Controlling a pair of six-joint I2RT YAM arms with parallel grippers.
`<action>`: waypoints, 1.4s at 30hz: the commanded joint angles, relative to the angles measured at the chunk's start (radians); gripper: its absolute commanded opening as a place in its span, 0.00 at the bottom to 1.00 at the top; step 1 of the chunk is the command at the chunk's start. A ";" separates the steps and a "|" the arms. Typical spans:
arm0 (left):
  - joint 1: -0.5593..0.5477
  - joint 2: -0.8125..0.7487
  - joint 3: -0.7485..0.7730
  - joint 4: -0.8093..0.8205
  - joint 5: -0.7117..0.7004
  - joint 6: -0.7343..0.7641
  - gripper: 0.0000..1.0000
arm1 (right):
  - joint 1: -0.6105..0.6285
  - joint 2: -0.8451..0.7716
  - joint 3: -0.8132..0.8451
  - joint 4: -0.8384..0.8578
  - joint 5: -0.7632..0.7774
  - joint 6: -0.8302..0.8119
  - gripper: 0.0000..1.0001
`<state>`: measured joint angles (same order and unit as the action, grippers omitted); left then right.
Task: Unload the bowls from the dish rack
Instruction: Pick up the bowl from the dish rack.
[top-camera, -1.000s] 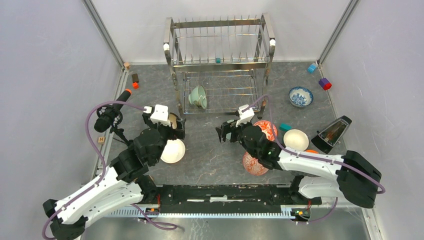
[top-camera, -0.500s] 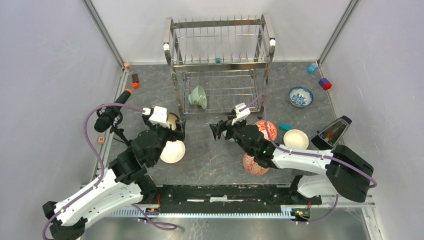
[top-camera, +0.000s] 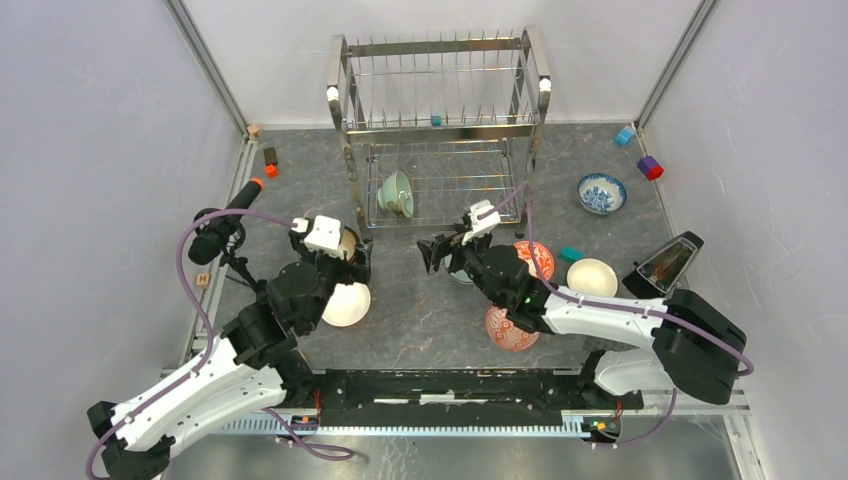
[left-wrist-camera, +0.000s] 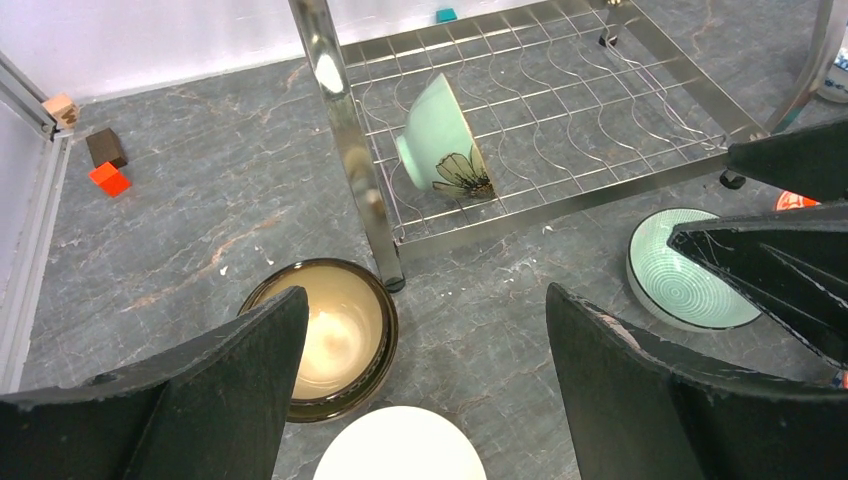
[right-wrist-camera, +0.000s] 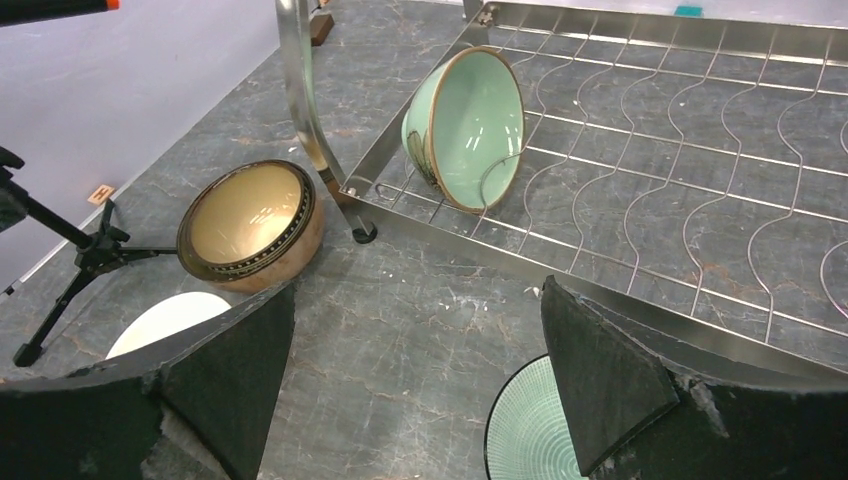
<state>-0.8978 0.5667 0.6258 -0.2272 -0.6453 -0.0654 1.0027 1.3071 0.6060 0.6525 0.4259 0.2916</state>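
Only one pale green bowl (top-camera: 396, 191) is left in the dish rack (top-camera: 437, 47) (the rest lie on the tabletop (top-camera: 425, 312)), with the left hand (left-wrist-camera: 420, 305) and right hand (right-wrist-camera: 415, 290) spread wide and empty.

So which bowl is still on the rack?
The pale green flowered bowl, tipped on its side on the lower tier of the dish rack; the rest sit on the table.

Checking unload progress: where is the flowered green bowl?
Top view: the flowered bowl lies tipped on the dish rack's lower tier, left end, beyond the brown bowl.
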 joint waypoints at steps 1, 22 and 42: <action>0.004 -0.001 -0.005 0.056 -0.008 0.053 0.94 | -0.042 0.049 0.093 -0.027 -0.051 0.065 0.97; 0.004 -0.014 -0.004 0.045 0.024 0.024 0.94 | -0.143 0.237 0.068 0.238 -0.233 0.231 0.91; 0.004 -0.039 -0.011 0.053 -0.025 0.041 0.93 | -0.204 0.546 0.374 0.314 -0.314 0.349 0.80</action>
<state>-0.8978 0.5240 0.6151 -0.2111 -0.6559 -0.0586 0.8284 1.7916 0.8860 0.9234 0.1303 0.5789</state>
